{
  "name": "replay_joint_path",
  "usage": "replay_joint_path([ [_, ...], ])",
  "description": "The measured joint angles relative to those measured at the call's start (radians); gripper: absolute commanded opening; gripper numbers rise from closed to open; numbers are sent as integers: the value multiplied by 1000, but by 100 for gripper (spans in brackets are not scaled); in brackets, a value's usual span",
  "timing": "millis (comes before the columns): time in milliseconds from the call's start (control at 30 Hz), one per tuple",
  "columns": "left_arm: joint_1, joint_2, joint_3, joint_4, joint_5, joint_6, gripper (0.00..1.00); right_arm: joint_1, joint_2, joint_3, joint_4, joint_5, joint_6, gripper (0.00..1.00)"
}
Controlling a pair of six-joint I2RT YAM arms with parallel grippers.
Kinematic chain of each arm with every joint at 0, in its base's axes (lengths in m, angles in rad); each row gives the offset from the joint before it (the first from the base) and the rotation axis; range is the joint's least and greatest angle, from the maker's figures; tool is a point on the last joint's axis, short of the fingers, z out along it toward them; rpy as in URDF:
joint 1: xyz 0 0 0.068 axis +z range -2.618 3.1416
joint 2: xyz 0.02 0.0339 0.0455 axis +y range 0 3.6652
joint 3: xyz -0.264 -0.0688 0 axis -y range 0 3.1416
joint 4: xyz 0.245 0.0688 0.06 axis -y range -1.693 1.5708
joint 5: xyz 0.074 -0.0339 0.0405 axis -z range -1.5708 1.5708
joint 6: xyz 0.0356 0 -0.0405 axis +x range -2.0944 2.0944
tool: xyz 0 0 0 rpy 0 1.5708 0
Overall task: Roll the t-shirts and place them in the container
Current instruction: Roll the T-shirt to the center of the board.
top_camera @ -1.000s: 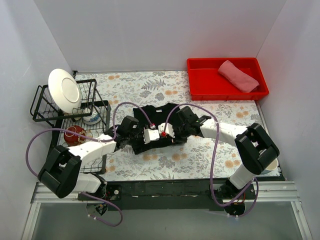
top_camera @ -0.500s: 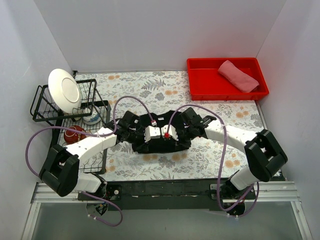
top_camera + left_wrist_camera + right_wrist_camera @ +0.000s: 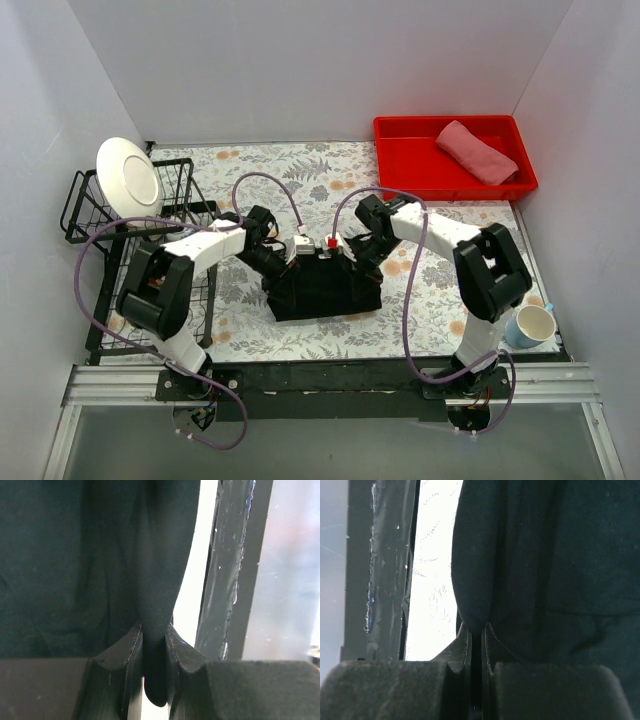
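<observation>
Item, centre of table: left gripper (image 3: 290,262), fingers (image 3: 125,650) pressed together on a pleat of black cloth; right gripper (image 3: 346,260), just beside it, likewise nipped tight on a fold of the same cloth, as the right wrist view shows. Both pinch the near edge of the black t-shirt (image 3: 322,292), one toward each end of that edge, so neither arm is nearer than the other. From the pincers the shirt stretches away toward the back wall as a compact, roughly square dark bundle. The held edge runs left to right, and by my reckoning any roll would have to travel across it, far to near or near to far. The gripped edge is raised off the floral tablecloth (image 3: 300,170). Near hem: close to the black rail (image 3: 330,375) at the front of the table, little room left that way. Open cloth lies beyond the shirt toward the back wall and to either side of the bundle. Left margin: black wire dish rack (image 3: 85,205) with a white plate (image 3: 128,180), well apart. Far right: red bin (image 3: 400,128) holding the salmon-pink t-shirt (image 3: 478,150), lying as a rolled bundle. Near right corner: pale mug (image 3: 530,325), clear of the work.
</observation>
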Motion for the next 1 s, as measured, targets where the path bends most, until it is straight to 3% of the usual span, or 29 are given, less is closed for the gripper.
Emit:
replay_joint_path([
  [467,106,274,157,-123,79,70,0,-89,367,306,-233,-100,-94,1],
  [733,159,429,249,-166,92,59,40,-127,589,516,-373,-162,-40,1],
  [1000,175,271,267,-86,-87,-2,54,-138,686,618,-468,-177,45,1],
])
